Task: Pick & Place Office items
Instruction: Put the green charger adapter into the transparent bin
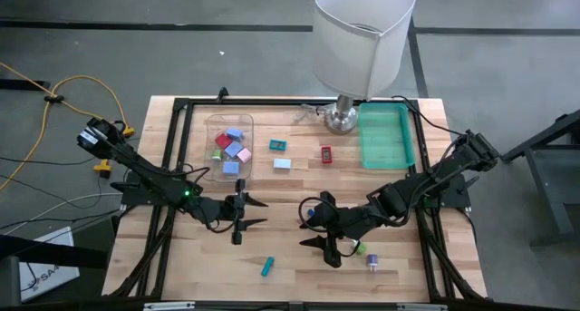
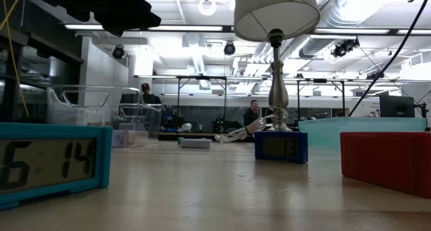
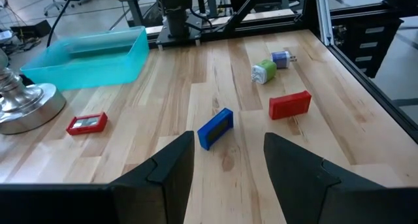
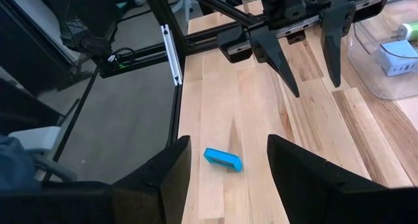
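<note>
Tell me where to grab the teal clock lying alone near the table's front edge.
Take the teal clock at mid-length, fingers across its narrow thickness, coming straight down. It is a slim bar with long flat faces and bare wood on both sides. Turn the wrist to match its slant. The open right gripper already faces it.

My table (image 1: 299, 257) is pale butcher-block wood, smooth with a soft sheen. Ahead of my left end effector (image 3: 228, 160), whose fingers are matt black plastic, lie a glossy blue plastic clock (image 3: 215, 128) and a matt red plastic block (image 3: 290, 105). Farther off stand a translucent teal plastic tray (image 3: 91, 54) and the polished metal lamp base (image 3: 26, 103).
</note>
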You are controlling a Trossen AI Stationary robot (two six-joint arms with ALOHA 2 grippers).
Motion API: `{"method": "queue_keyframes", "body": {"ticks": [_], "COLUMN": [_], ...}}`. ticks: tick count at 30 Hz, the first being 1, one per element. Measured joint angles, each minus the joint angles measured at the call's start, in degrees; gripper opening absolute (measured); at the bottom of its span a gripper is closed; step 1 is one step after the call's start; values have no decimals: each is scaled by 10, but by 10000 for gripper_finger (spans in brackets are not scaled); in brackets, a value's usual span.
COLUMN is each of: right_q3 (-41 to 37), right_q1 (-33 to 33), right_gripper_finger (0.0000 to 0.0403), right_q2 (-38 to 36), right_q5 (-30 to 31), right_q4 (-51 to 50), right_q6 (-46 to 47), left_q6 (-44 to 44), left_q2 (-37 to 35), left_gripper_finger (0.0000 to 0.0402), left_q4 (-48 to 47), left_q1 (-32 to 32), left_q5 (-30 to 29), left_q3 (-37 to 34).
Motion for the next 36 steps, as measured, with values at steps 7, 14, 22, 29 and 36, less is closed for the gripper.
{"method": "queue_keyframes", "body": {"ticks": [7, 14, 22, 29, 36], "right_q3": [0, 0, 1, 0, 0], "right_q1": [0, -17, -15, 0, 24], "right_gripper_finger": [189, 189, 189, 189, 189], "right_q2": [0, 0, -43, -47, -32], "right_q5": [-1, -97, -44, 4, 5], "right_q4": [1, -1, -160, -327, -370], "right_q6": [-4, -33, -13, 123, 268], "left_q6": [0, 0, 0, 0, 0], "left_q2": [0, 0, 0, 0, 0], "left_gripper_finger": [177, 177, 177, 177, 177], "left_q4": [0, 0, 0, 7, 8], "left_q1": [0, 0, 0, 0, 0], "left_q5": [0, 0, 0, 0, 0], "left_q3": [0, 0, 0, 0, 0]}}
